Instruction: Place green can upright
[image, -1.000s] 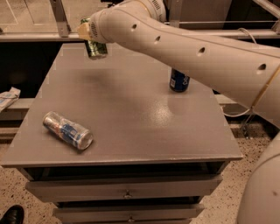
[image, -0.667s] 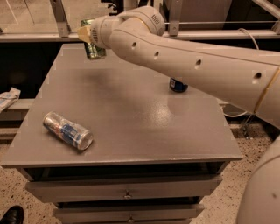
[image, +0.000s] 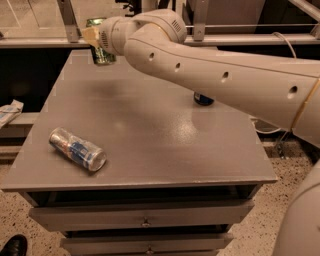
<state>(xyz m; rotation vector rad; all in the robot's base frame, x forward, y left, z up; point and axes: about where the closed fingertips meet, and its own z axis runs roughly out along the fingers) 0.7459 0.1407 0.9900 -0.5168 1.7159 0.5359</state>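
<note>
The green can (image: 101, 54) is held roughly upright in the air above the far left corner of the grey table (image: 150, 125), with its top (image: 95, 22) showing above my wrist. My gripper (image: 95, 42) is shut on the green can from the right side, and its yellowish finger (image: 90, 36) shows on the can's left. The can's base does not touch the table. My white arm reaches across the table from the right.
A silver can with a blue-and-red label (image: 77, 149) lies on its side near the front left. A dark blue can (image: 203, 99) stands at the right, mostly hidden under my arm. Drawers sit below the table's front edge. White packaging (image: 9, 113) lies to the left.
My arm has swung further left and lower over the table, covering more of the dark blue can. The green can stays held at the far left corner.
</note>
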